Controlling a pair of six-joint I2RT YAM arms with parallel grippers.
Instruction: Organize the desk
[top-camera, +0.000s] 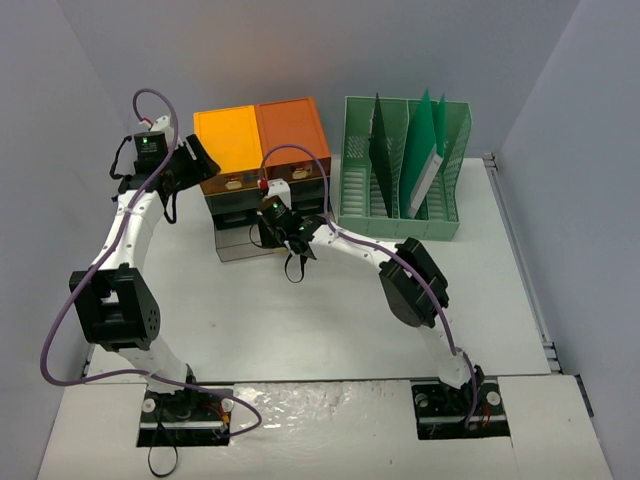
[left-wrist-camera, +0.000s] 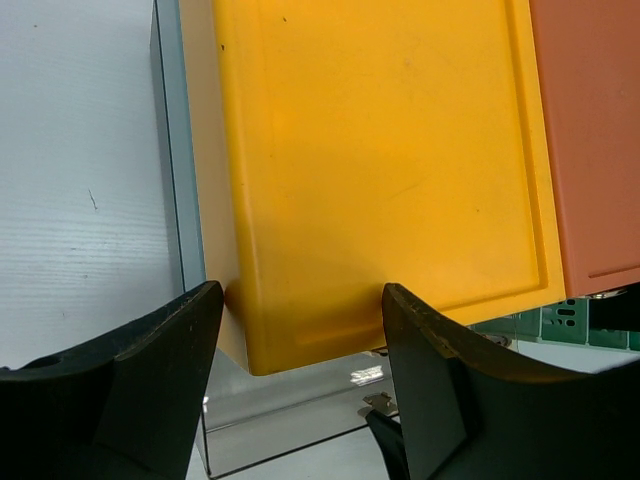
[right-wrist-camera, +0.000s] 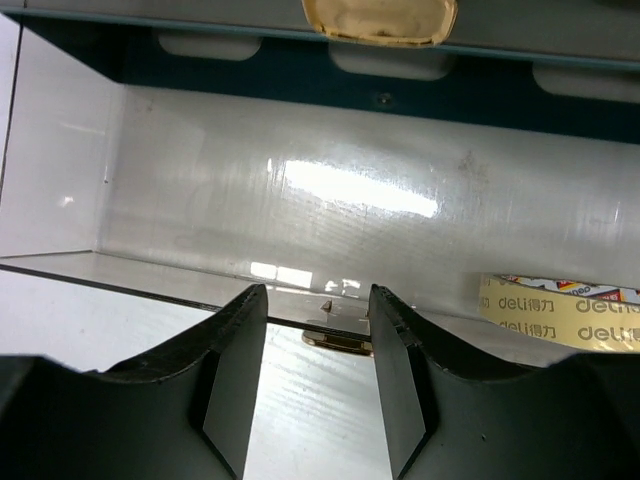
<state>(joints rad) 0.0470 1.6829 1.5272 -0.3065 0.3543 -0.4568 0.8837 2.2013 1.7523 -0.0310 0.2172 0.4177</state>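
Observation:
The off-white desk (top-camera: 330, 320) carries a drawer unit with a yellow and orange top (top-camera: 258, 135). Its clear bottom drawer (top-camera: 236, 244) is pulled out. My right gripper (top-camera: 290, 245) is partly open at the drawer's front edge. In the right wrist view its jaws (right-wrist-camera: 318, 295) stand either side of the small gold handle tab (right-wrist-camera: 338, 341), not closed on it. A roll of beige tape (right-wrist-camera: 560, 312) lies inside the drawer at the right. My left gripper (top-camera: 198, 160) is open and empty above the front left corner of the yellow top (left-wrist-camera: 380, 150).
A green slotted file rack (top-camera: 400, 170) holding dark and green folders stands right of the drawer unit. Grey walls close in on the left and back. The upper drawers (right-wrist-camera: 380, 40) are shut above the open one. The open drawer (left-wrist-camera: 280, 420) shows below the yellow top.

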